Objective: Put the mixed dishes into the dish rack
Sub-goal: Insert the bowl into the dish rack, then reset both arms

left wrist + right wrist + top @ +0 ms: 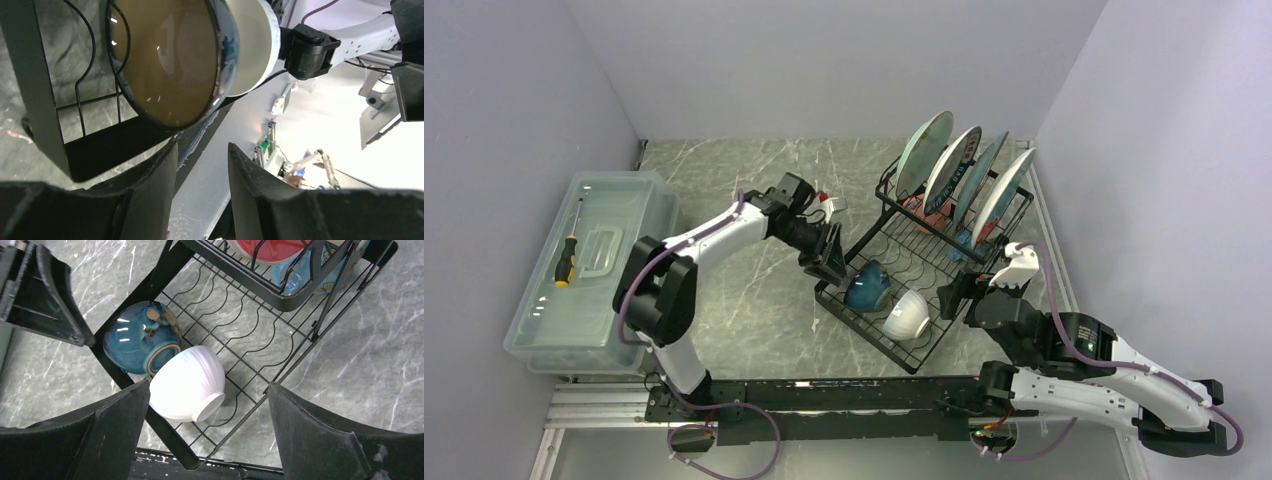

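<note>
The black wire dish rack (894, 225) holds several plates (951, 165) upright in its far slots. On its near lower tier a bowl, blue outside and brown inside (867, 285) (165, 65) (142, 337), lies on its side against a white bowl (906, 315) (187, 385). My left gripper (832, 268) (202, 147) hangs at the rack's left corner just beside the brown bowl, open, with nothing between its fingers. Over the rack's near right edge my right gripper (959, 298) (209, 386) is open wide above the white bowl and touches nothing.
A clear plastic box (594, 300) with a screwdriver (567, 258) on its lid stands at the left wall. A red dish (270, 250) and a blue mug (310, 275) sit beneath the rack's upper basket. Walls close in on both sides.
</note>
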Action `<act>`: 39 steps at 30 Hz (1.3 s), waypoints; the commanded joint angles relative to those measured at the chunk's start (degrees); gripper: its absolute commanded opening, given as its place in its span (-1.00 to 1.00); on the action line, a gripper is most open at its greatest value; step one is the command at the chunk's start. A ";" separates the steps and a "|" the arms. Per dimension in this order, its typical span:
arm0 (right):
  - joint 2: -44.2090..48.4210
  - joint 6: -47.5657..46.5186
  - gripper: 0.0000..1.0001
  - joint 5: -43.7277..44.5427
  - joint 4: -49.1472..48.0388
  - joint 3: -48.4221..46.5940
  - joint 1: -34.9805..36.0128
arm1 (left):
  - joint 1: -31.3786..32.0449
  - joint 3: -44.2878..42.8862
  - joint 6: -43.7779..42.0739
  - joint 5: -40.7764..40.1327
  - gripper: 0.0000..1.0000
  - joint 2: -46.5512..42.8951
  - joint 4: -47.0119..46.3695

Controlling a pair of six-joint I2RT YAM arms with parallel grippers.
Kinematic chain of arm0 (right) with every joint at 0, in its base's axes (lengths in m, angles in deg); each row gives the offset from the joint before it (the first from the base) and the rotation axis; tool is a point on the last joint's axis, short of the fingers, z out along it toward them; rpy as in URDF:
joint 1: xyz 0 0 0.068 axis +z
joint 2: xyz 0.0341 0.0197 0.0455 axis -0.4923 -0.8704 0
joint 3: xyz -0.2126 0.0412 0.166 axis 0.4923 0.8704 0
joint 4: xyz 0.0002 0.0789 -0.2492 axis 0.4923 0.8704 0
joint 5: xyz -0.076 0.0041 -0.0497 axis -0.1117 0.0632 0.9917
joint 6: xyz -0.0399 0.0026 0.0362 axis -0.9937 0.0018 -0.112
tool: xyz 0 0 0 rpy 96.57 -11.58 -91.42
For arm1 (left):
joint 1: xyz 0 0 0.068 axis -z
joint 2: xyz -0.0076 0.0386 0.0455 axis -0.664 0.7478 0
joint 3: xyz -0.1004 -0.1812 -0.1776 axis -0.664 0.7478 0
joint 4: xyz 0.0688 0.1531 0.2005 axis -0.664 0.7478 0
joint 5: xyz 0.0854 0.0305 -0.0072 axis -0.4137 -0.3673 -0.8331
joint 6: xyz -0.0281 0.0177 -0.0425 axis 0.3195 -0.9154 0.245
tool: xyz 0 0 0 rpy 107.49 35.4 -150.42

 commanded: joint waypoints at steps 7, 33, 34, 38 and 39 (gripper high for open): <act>-1.81 -4.14 0.83 1.81 0.54 -2.88 -0.09 | 0.13 -6.11 -4.19 -14.15 0.07 -12.55 9.00; -8.15 -13.09 0.91 4.67 -5.82 -7.44 -0.09 | 0.15 -6.67 -4.24 -39.59 0.99 -36.72 16.18; -8.16 -13.45 0.92 4.85 -6.18 -7.50 -0.09 | 0.11 -6.31 -4.30 -40.45 0.99 -37.63 16.17; -7.77 -13.96 0.92 5.44 -7.52 -7.38 -0.09 | 0.11 -5.04 -4.50 -43.21 0.99 -41.58 15.87; -7.73 -14.07 0.92 5.43 -7.74 -7.26 -0.09 | 0.14 -4.73 -4.50 -43.42 0.99 -42.18 15.86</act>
